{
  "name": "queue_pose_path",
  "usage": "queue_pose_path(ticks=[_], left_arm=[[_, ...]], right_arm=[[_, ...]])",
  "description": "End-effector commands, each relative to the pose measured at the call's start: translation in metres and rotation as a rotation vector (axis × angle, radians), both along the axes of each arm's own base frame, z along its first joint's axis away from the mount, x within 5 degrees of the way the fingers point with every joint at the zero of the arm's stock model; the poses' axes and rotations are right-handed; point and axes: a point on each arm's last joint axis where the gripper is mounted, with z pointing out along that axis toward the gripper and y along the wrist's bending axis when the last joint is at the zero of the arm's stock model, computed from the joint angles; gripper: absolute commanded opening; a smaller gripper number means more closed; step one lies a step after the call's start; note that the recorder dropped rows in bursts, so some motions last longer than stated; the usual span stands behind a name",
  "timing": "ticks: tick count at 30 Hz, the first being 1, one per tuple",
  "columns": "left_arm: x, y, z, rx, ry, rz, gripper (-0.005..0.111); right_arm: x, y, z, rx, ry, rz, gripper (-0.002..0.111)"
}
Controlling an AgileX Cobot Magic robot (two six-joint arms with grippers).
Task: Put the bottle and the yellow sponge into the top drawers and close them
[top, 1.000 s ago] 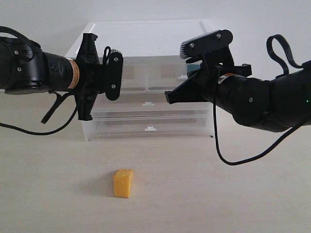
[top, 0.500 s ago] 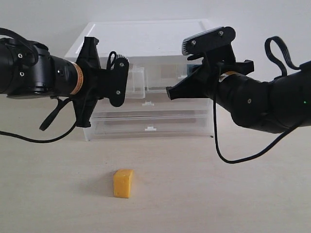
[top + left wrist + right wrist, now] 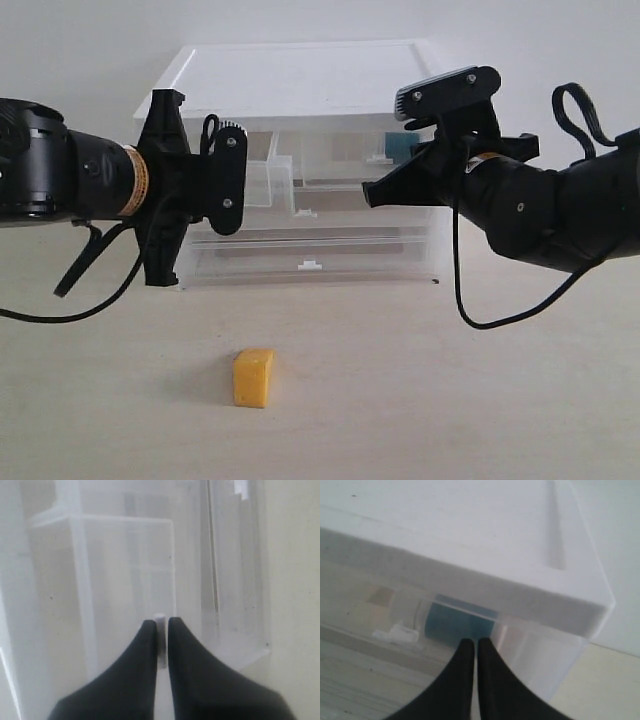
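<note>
Tabletop (image 3: 480, 410) carries the white-topped cabinet (image 3: 300, 70) at the back, and both black arms reach toward its front, one from each side. Of the top drawers, the left top drawer (image 3: 270, 185) stands part-way out toward the camera. The right top drawer (image 3: 345, 160) looks closed, though its translucent front makes that hard to be sure of. The bottle (image 3: 460, 622) lies inside that right drawer. Its teal label shows through the plastic just behind the right gripper (image 3: 472, 647), whose fingers are pressed together on nothing. The yellow sponge (image 3: 252, 377) sits on the table well in front of the cabinet, left of centre, standing on end with its long axis roughly upright. It lies below and forward of the left gripper (image 3: 160, 627), the nearer of the two. That gripper is pinched on the small white tab handle (image 3: 159, 617) of the open drawer, so by my judgement it must let go of the tab before it can drop to the sponge. No other object shows between gripper and sponge; the projecting drawer is the one thing to steer around when carrying the sponge up.
</note>
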Motion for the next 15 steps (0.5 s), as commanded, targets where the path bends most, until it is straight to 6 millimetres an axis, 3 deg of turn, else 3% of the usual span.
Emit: queue_pose_path(ticks=[1,15], left_arm=[[-0.017,-0.010,-0.002,-0.018,0.026,-0.006,0.004],[-0.034,-0.019,0.010,-0.003,0.007,0.040,0.004]], right_arm=[[0.002,-0.002,0.002,0.002,-0.013,-0.006,0.000],[0.002,-0.002,0.001,0.004,-0.005,-0.003,0.000]])
